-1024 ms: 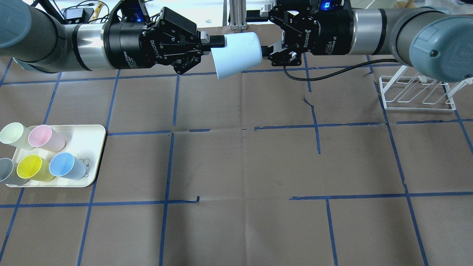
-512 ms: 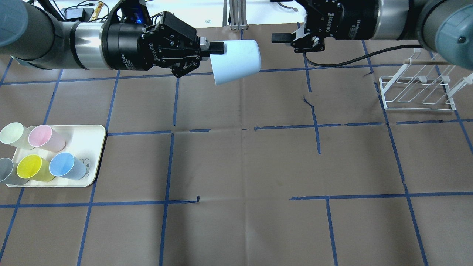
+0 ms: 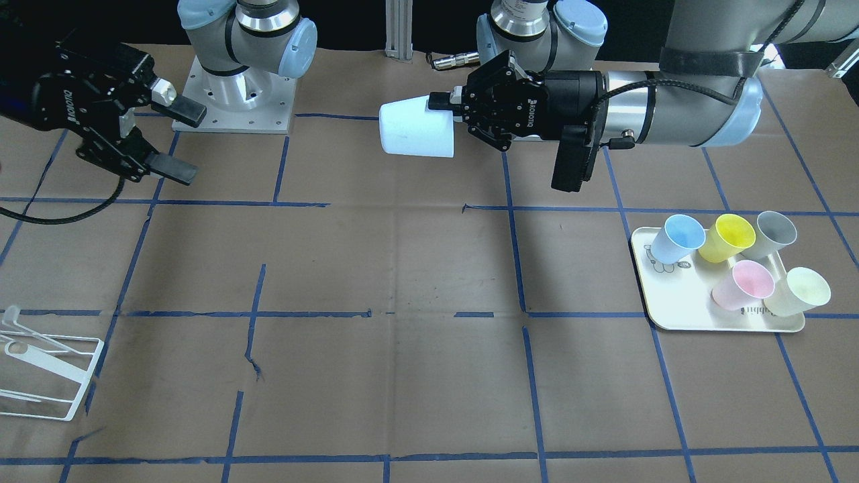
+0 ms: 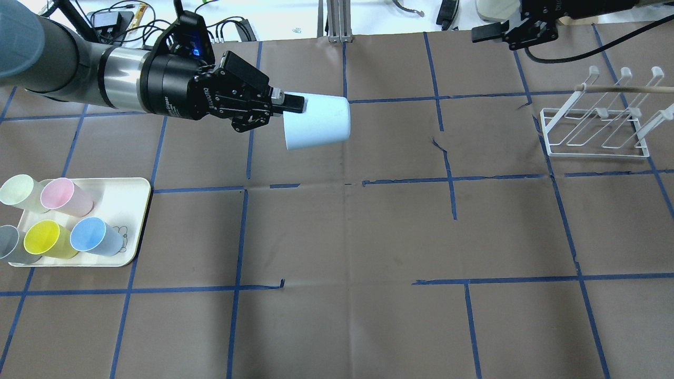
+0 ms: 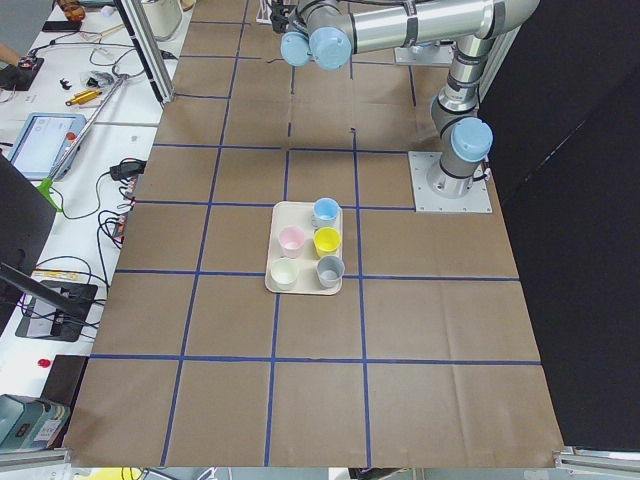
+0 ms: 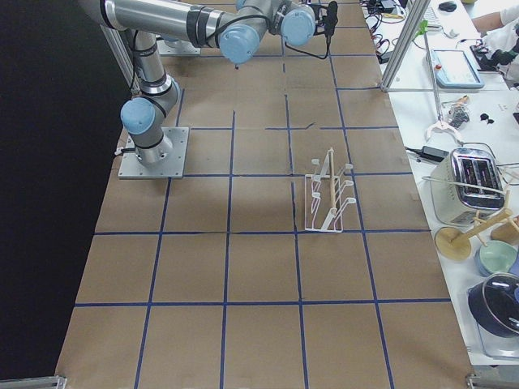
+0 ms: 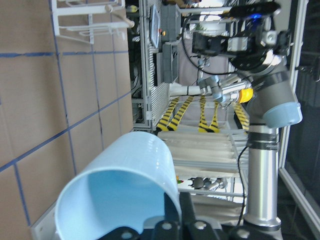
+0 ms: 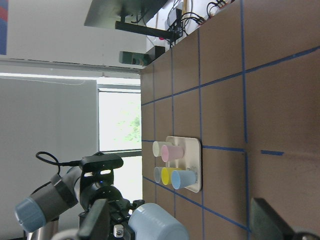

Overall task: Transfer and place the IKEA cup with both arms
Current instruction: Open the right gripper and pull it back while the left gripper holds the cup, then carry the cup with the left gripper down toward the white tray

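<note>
My left gripper (image 4: pixel 294 103) is shut on the rim of the pale-blue IKEA cup (image 4: pixel 318 124) and holds it on its side above the table, mouth toward the gripper. In the front view the left gripper (image 3: pixel 444 102) and the cup (image 3: pixel 415 129) show at top centre. The left wrist view shows the cup (image 7: pixel 120 185) close up with its brighter blue inside. My right gripper (image 3: pixel 182 141) is open and empty, well away from the cup. In the overhead view it sits at the top edge, right of centre. A second blue cup (image 4: pixel 92 236) stands on the tray (image 4: pixel 134 202).
The cream tray (image 3: pixel 654 295) also holds a yellow cup (image 4: pixel 45 238), a pink cup (image 4: pixel 60 193), a pale green one and a grey one. A white wire rack (image 4: pixel 595 134) stands on the right side of the table. Blue tape lines cross the brown cover.
The right gripper has pulled back from the cup's base, far to the right and away. The left gripper has carried the cup left and nearer the robot, still holding it.
</note>
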Robot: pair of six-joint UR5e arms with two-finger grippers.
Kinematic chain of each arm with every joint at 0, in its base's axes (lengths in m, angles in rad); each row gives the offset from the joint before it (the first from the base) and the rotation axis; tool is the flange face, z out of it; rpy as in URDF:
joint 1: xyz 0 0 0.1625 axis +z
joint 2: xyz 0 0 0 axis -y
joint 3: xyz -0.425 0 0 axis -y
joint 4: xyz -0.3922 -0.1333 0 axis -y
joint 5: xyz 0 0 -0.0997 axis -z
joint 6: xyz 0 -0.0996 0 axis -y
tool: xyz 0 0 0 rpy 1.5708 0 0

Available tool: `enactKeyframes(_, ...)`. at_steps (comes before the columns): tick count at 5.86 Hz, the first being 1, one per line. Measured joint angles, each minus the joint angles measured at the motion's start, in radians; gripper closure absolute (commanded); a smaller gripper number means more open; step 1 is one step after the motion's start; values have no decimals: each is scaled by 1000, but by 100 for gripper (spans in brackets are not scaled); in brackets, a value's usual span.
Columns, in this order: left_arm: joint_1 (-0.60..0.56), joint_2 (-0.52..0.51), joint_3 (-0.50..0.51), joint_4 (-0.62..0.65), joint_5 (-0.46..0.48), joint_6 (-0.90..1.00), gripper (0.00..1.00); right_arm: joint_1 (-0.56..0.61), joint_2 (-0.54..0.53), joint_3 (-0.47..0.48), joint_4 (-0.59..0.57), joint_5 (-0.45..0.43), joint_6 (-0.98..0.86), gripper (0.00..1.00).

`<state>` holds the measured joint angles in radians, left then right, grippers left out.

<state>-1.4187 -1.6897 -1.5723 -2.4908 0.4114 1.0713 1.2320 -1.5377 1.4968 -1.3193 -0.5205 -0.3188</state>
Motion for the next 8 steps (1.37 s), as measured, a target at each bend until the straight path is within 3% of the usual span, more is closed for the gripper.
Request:
enactKeyframes(2, 2, 6, -2, 176, 232, -178, 100, 40, -10, -27, -245, -342, 308, 0)
enactKeyframes(5, -14, 28, -13, 472, 520, -693, 100, 260, 13, -31, -314, -866, 448, 0)
enactKeyframes(6, -16, 38, -20, 583, 634, -819, 100, 320, 28, -29, -318, -960, 464, 0)
enactKeyframes(8, -5, 27, -27, 730, 909, -981, 100, 359, 39, -24, -317, -1037, 457, 0)
